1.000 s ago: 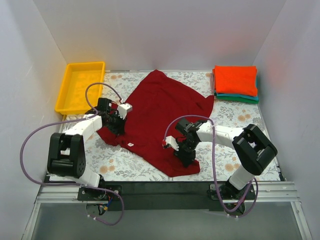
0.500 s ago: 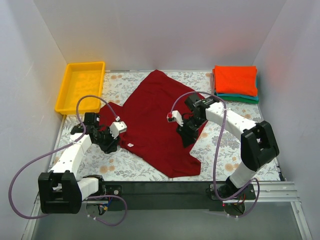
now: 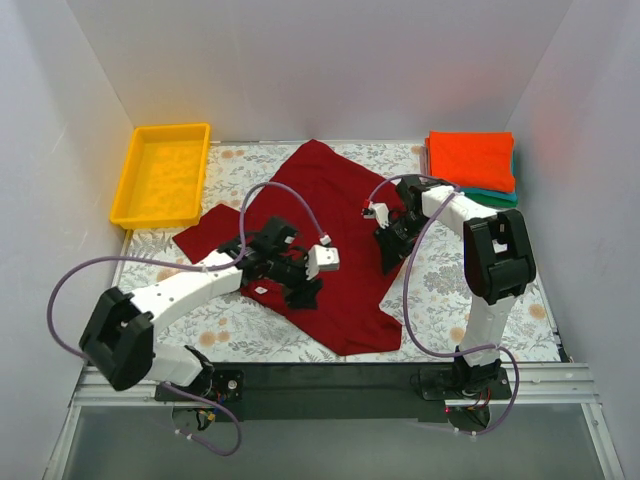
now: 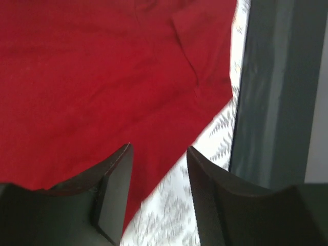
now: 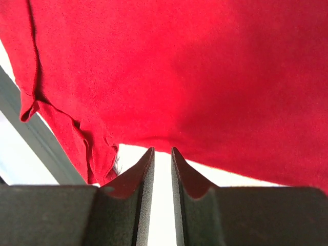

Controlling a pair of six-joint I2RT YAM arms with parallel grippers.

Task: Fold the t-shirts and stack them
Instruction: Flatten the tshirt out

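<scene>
1. The yellow tray sits at the far left corner of the desk, which is covered in a grey floral cloth. I place everything else from that tray.
2. The dark crimson shirt lies spread open and a bit rumpled to the right of the tray, across the middle of the desk. One sleeve reaches back to a spot just nearer to me than the tray's near edge.
3. The orange-red shirt is folded and lies about level with the tray, all the way across at the far right corner. It rests on top of the folded teal shirt, of which only a thin edge shows (along the near and right sides).
4. The left end effector hangs over the near part of the crimson shirt, to the right of the tray and closer to me. From its own camera the end effector stands partly open, with the crimson cloth and a strip of floral print showing in the gap.
5. The right end effector is further right of the tray, at the crimson shirt's right edge. In its wrist view the end effector is narrowed to a slit, its tips right at the hem of the crimson cloth. I cannot tell whether it pinches that hem.
</scene>
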